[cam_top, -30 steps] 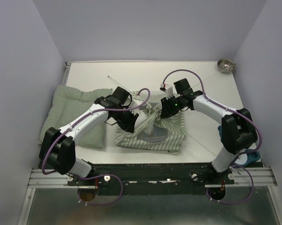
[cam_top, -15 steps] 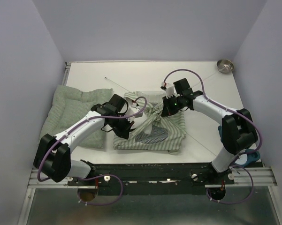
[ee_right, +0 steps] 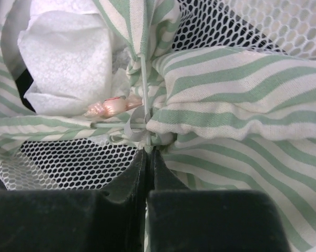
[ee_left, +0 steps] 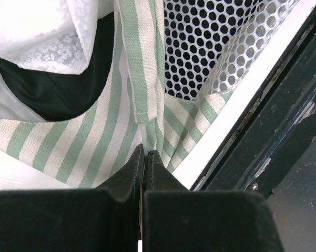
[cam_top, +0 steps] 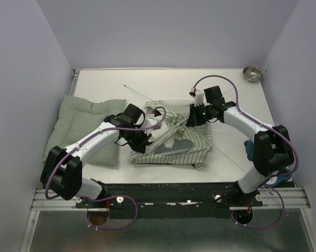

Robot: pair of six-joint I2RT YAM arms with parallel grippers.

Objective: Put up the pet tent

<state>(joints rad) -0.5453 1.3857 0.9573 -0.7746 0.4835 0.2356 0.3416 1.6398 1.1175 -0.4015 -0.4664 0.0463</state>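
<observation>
The pet tent (cam_top: 171,143) lies crumpled mid-table, green-and-white striped with a grey mesh panel (cam_top: 171,148). My left gripper (cam_top: 142,143) sits at its left side and is shut on a thin pale pole coming out of the striped fabric (ee_left: 142,94), with mesh (ee_left: 221,42) just beyond. My right gripper (cam_top: 192,117) is at the tent's upper right. In the right wrist view this gripper (ee_right: 147,148) is shut where a thin whitish pole (ee_right: 144,79) and a grey loop meet bunched fabric, beside the pink tag (ee_right: 113,106). Thin poles (cam_top: 135,93) stick out past the tent.
A green checked cushion (cam_top: 79,123) lies left of the tent, under my left arm. A small metal bowl (cam_top: 252,73) stands at the back right corner. A blue object (cam_top: 249,149) sits by the right arm's base. The table's front edge (ee_left: 242,105) is close to my left gripper.
Both grippers have shut on the tent. The right gripper has moved right and back, the left one slightly toward the front, and the fabric between them is drawn tighter.
</observation>
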